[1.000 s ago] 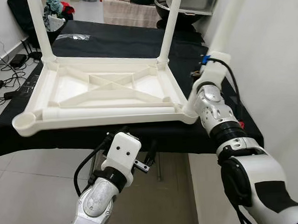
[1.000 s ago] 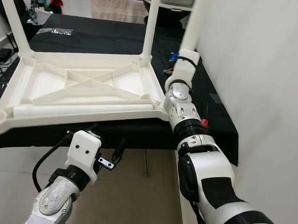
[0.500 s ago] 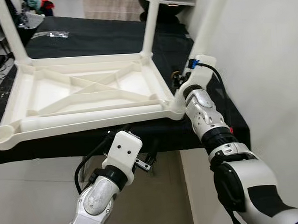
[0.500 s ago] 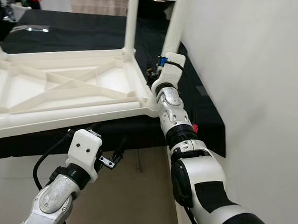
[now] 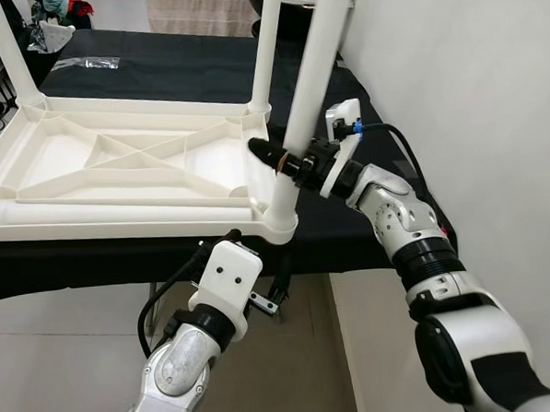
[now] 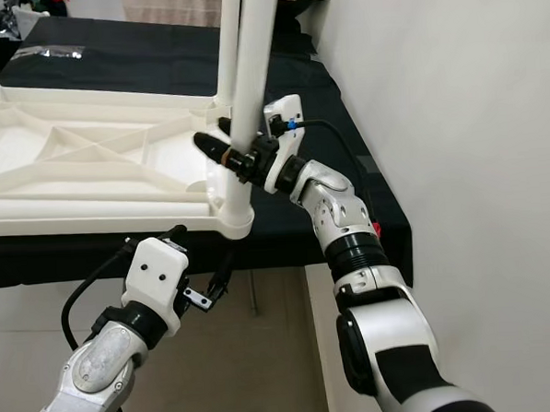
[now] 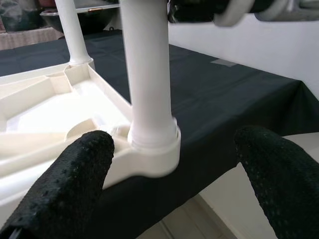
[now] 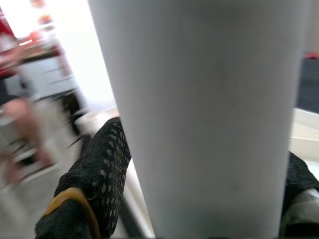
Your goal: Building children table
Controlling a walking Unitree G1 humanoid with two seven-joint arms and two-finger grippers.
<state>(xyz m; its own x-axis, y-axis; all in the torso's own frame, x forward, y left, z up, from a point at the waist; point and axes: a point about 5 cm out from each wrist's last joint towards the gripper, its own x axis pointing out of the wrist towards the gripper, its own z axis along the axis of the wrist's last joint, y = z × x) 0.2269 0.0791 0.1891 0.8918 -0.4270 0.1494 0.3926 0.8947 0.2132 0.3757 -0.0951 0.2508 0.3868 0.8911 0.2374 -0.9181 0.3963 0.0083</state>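
Right hand (image 5: 286, 161) swung in, now clamping table leg (image 5: 308, 93)

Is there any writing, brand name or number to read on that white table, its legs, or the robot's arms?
None: no readable text shows anywhere.
The upturned white table and the leg held in the right claw are plain.
The left claw and both silver arms show no legible markings.
The clear plastic bag at the back is too small to read.
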